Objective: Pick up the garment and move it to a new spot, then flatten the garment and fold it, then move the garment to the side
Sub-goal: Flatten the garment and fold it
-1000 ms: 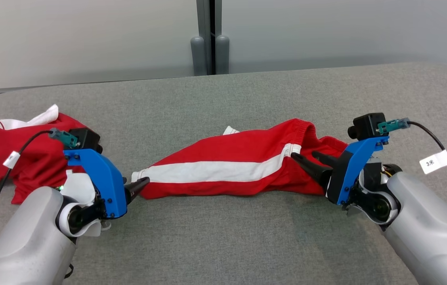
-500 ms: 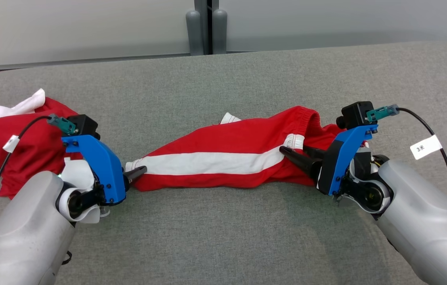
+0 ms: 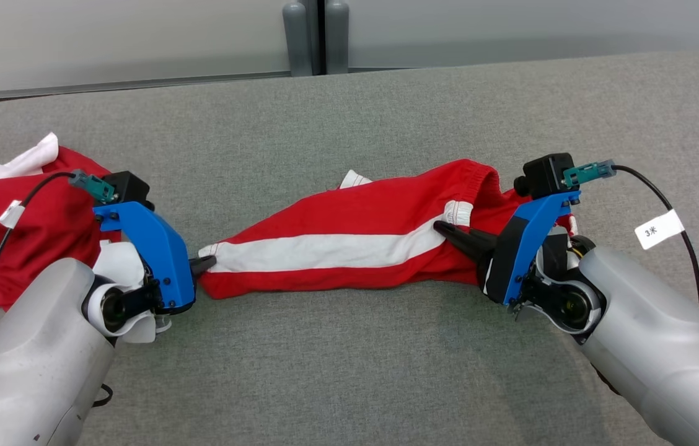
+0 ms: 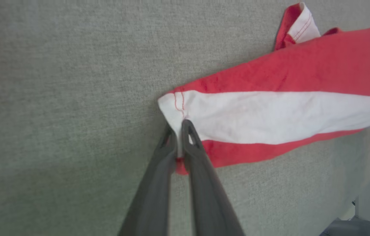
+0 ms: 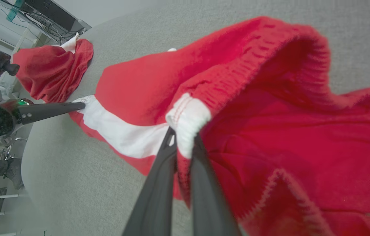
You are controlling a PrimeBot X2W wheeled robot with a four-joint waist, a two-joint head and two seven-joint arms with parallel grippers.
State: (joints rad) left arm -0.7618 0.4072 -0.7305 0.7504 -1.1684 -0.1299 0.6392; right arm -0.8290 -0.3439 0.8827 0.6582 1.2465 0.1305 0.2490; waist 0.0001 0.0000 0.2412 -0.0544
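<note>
Head view: nearest to us lies a bare strip of the grey cloth-covered tabletop (image 3: 349, 371), with our pale forearms coming in over its near corners. Just beyond, our left gripper (image 3: 206, 265) has its two dark fingers pressed together on the leg hem of the red shorts with a broad white side stripe (image 3: 349, 248). In the left wrist view we see the left gripper (image 4: 178, 129) pinching the stitched white end of that stripe, with cloth caught between the tips.

Our right gripper (image 3: 444, 227) is clamped on the opposite end. In the right wrist view the right gripper (image 5: 181, 137) grips the white patch of the ribbed elastic waistband.

The shorts lie across the middle of the tabletop, drawn lengthwise between the two grippers, stripe uppermost, with the waistband end bunched. Farther left, we see a crumpled second red-and-white garment (image 3: 39, 217) at the tabletop's left edge, apart from the shorts. Beyond the far edge stand two grey posts (image 3: 309, 37).
</note>
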